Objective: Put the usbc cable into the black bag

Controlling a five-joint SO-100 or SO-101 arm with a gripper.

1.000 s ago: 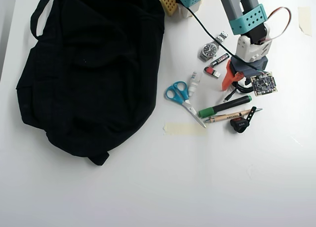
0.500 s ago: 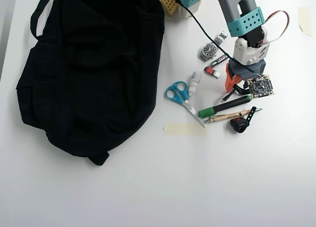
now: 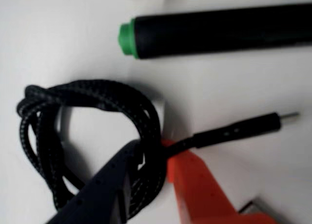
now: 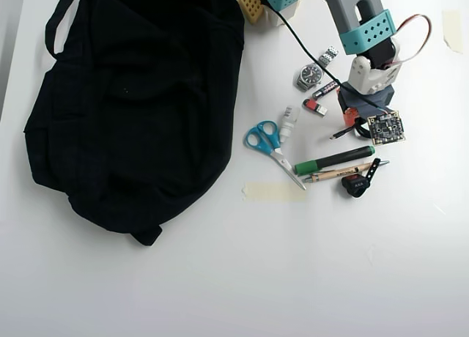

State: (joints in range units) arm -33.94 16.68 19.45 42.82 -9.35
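Note:
The usbc cable (image 3: 97, 93) is a braided black cord in a loose coil on the white table, with its silvery plug (image 3: 290, 116) pointing right in the wrist view. My gripper (image 3: 153, 147) has its dark blue finger (image 3: 105, 190) and orange finger (image 3: 195, 185) closed on the right side of the coil, touching it on both sides. In the overhead view my gripper (image 4: 354, 121) sits at the upper right, with the cable's end (image 4: 338, 135) sticking out to its left. The black bag (image 4: 132, 95) lies flat on the left, well apart from the gripper.
A black-and-green marker (image 3: 219, 29) lies just beyond the cable; it also shows in the overhead view (image 4: 333, 161). Blue scissors (image 4: 265, 141), a wristwatch (image 4: 311, 75), a wooden pencil (image 4: 341, 173) and a strip of tape (image 4: 272, 191) lie between gripper and bag.

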